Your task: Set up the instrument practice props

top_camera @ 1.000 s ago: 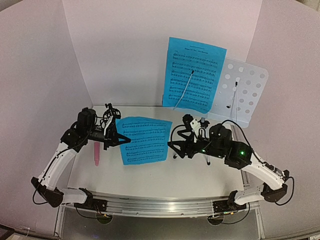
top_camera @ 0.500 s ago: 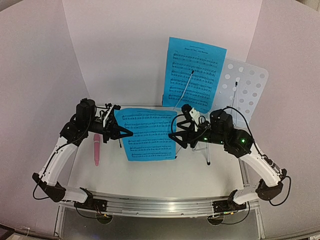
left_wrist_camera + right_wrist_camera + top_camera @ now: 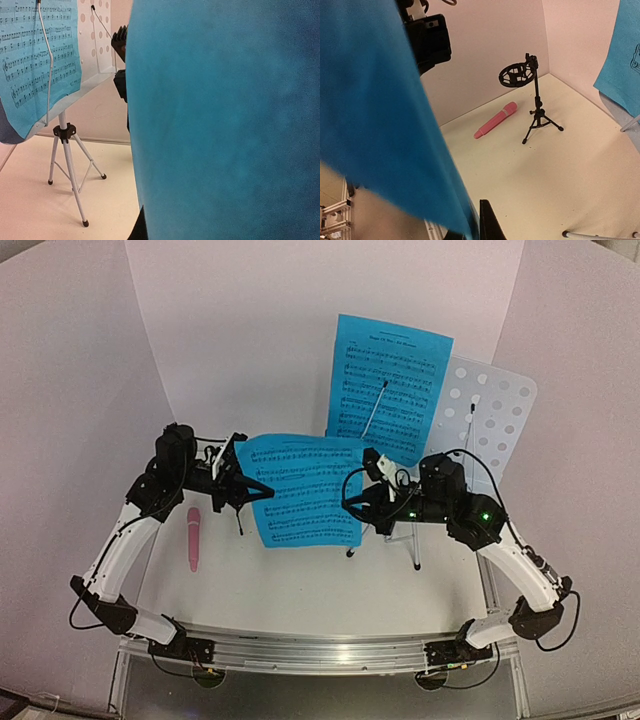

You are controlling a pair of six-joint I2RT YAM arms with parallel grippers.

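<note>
A: Nearest thing on the table [image 3: 300, 605]?
B: Pink mic [image 3: 193, 538], lying flat on the L side, running front-to-back. Nothing touched it.
A: Grippers?
B: L gripper [image 3: 243, 483] was pinched tight on the L edge of the loose music sheet [image 3: 310, 495]. The sheet hung in the air over mid-table, notes facing the top cam. R gripper [image 3: 357, 502] sat at the sheet's R edge. Its wrist cam showed paper running down between the two black fingers. Couldn't tell if it had clamped or only straddled the edge.
A: Mic mount?
B: Black tripod mic mount [image 3: 537, 100] stood upright near the pink mic, on its inner side, not touching, ring on top.
A: Back of the scene?
B: White perforated music stand [image 3: 492, 430] on silver tripod legs [image 3: 69, 162], rear R. Second blue sheet [image 3: 392, 390] rested on its L half, w/ a wire page holder [image 3: 376, 410] across it.
</note>
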